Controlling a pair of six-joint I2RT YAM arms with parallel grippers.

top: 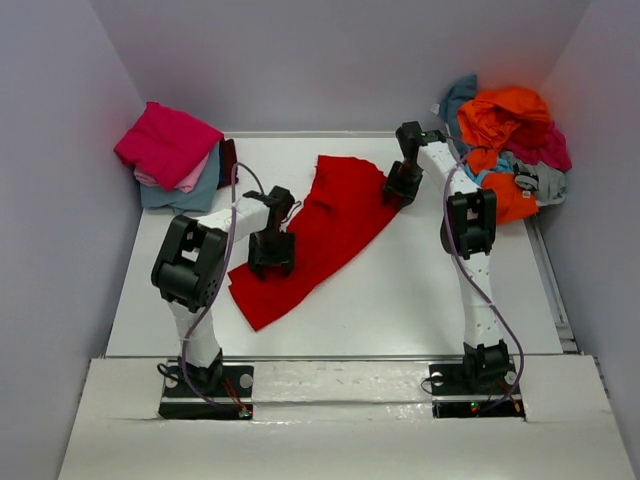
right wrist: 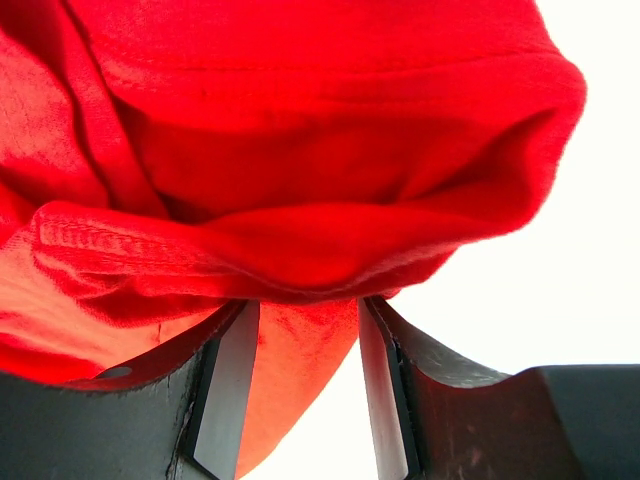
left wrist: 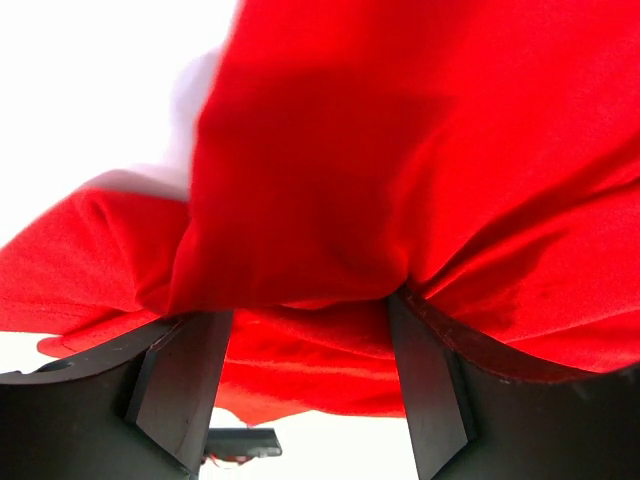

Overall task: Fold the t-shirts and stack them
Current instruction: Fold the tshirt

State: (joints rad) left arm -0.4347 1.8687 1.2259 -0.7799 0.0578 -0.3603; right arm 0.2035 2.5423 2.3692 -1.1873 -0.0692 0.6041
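Bright, even light, soft shadows — wrist backgrounds blow out white, the red t-shirt (left wrist: 400,150) slightly blurred.

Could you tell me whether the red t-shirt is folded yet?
Only partly: the red t-shirt lies as a long, rumpled diagonal strip.

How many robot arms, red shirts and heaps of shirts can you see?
arms: 2, left and right
red shirt: 1
shirt heaps: 2, a neat stack and a messy pile
total: 5
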